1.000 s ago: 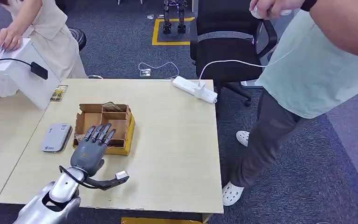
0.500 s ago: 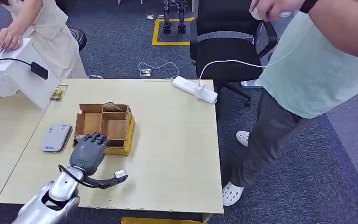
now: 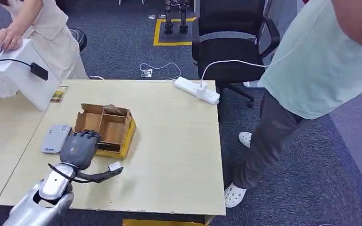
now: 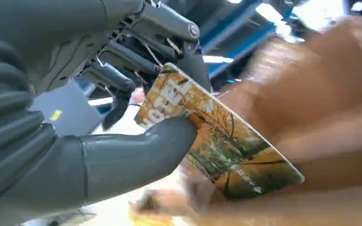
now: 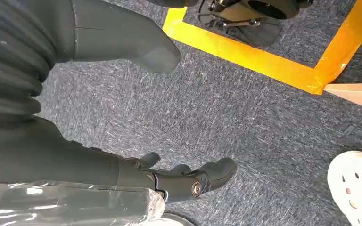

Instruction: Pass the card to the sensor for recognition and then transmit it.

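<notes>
Fingers (image 4: 122, 82) and thumb pinching orange card (image 4: 226, 141) beside divided cardboard box (image 3: 104, 129), right hand (image 5: 122, 117) empty.

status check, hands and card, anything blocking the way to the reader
Left hand pinches the card at the cardboard box. Right hand hangs open over carpet, holding nothing. Grey sensor lies beside the box, table between them bare.

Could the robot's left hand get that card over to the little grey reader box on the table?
Probably yes: the left hand already holds the card, and the grey reader lies just beside it with bare table between.
</notes>
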{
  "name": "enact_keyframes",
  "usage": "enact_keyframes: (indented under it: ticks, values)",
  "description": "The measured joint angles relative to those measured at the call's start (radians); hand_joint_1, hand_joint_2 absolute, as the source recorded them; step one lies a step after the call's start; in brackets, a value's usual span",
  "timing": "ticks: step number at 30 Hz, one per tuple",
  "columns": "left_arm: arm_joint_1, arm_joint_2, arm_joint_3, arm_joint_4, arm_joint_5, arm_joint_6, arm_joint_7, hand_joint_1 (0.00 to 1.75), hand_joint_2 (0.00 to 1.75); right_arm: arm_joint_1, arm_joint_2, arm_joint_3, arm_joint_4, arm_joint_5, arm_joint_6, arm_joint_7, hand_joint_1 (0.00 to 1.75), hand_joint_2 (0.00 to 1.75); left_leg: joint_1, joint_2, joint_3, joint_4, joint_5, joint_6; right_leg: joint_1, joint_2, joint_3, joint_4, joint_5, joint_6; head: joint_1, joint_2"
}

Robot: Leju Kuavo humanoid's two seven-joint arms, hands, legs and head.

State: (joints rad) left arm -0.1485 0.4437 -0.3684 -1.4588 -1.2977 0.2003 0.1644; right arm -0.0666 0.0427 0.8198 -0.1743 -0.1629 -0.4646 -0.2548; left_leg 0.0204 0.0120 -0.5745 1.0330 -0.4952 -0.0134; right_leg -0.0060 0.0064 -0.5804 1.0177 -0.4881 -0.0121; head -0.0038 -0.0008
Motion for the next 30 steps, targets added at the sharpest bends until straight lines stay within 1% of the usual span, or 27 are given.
enact_keyframes:
  ticks: [6, 9, 13, 15, 17, 19, 21, 22, 27, 30]
  values:
    - [-0.013, 0.076, 0.151, -0.055, 0.053, 0.009, -0.031, 1.75, 1.75, 0.007, 0.0, -0.002, 0.0, -0.01, -0.001, -0.002, 0.0, 1.75, 0.0, 0.0, 0.0, 0.0, 0.001, -0.001, 0.0, 0.0, 0.0, 0.001, 0.0, 0.0, 0.0, 0.0]
    - [-0.012, 0.096, 0.19, -0.072, 0.076, -0.007, -0.047, 1.75, 1.75, 0.011, 0.002, -0.002, 0.0, -0.01, 0.0, -0.002, 0.0, 1.75, 0.0, 0.0, 0.0, 0.0, 0.001, -0.001, 0.0, 0.0, 0.0, 0.001, 0.0, 0.0, 0.0, 0.0]
    - [-0.023, 0.109, 0.216, -0.082, 0.067, -0.015, -0.048, 1.75, 1.75, 0.012, 0.005, -0.002, 0.0, -0.01, -0.001, -0.004, 0.0, 1.75, 0.0, 0.0, 0.0, 0.0, 0.001, -0.001, 0.0, 0.0, 0.0, 0.001, 0.0, 0.0, 0.0, 0.0]
    - [-0.039, 0.112, 0.223, -0.082, 0.056, -0.014, -0.041, 1.75, 1.75, 0.011, 0.006, -0.002, 0.0, -0.008, -0.001, -0.004, 0.0, 1.75, 0.0, -0.001, 0.0, 0.0, 0.001, -0.001, 0.0, -0.001, 0.0, 0.001, 0.0, -0.001, 0.0, 0.0]
    - [-0.067, 0.113, 0.227, -0.076, 0.019, -0.003, -0.01, 1.75, 1.75, 0.01, 0.006, -0.002, 0.0, -0.005, -0.001, -0.003, 0.0, 1.75, 0.0, -0.001, 0.0, 0.0, 0.001, -0.001, 0.0, -0.001, 0.0, 0.001, 0.001, -0.001, 0.0, 0.0]
    - [-0.105, 0.113, 0.229, -0.052, -0.016, 0.019, 0.016, 1.75, 1.75, 0.007, 0.007, -0.002, 0.0, 0.003, -0.001, 0.001, 0.0, 1.75, 0.0, -0.001, 0.0, 0.0, 0.002, -0.002, 0.0, -0.001, 0.0, 0.001, 0.001, -0.001, 0.0, 0.0]
    - [-0.15, 0.11, 0.236, -0.017, -0.044, 0.061, 0.044, 1.75, 1.75, 0.004, 0.008, -0.002, -0.001, 0.013, -0.001, 0.004, 0.0, 1.75, 0.0, -0.001, 0.0, 0.0, 0.002, -0.002, 0.0, -0.001, 0.0, 0.001, 0.001, -0.001, 0.0, 0.0]
    - [-0.178, 0.108, 0.24, 0.011, -0.055, 0.086, 0.05, 1.75, 1.75, 0.002, 0.008, -0.002, -0.001, 0.015, -0.001, 0.004, 0.0, 1.75, 0.0, -0.001, 0.0, 0.0, 0.002, -0.002, 0.0, -0.001, 0.0, 0.001, 0.001, -0.001, 0.0, 0.0]
    - [-0.329, 0.097, 0.246, 0.15, -0.085, 0.169, 0.063, 1.75, 1.75, -0.01, 0.008, -0.001, -0.002, 0.028, -0.001, 0.019, 0.0, 1.75, 0.0, -0.001, 0.0, 0.001, 0.003, -0.003, 0.0, -0.001, 0.0, 0.002, 0.002, -0.002, 0.0, 0.0]
    - [-0.43, 0.088, 0.246, 0.238, -0.092, 0.191, 0.069, 1.75, 1.75, -0.014, 0.008, 0.001, -0.003, 0.035, -0.001, 0.025, 0.0, 1.75, 0.0, -0.001, 0.0, 0.001, 0.003, -0.003, 0.0, -0.001, 0.0, 0.002, 0.002, -0.002, 0.0, 0.0]
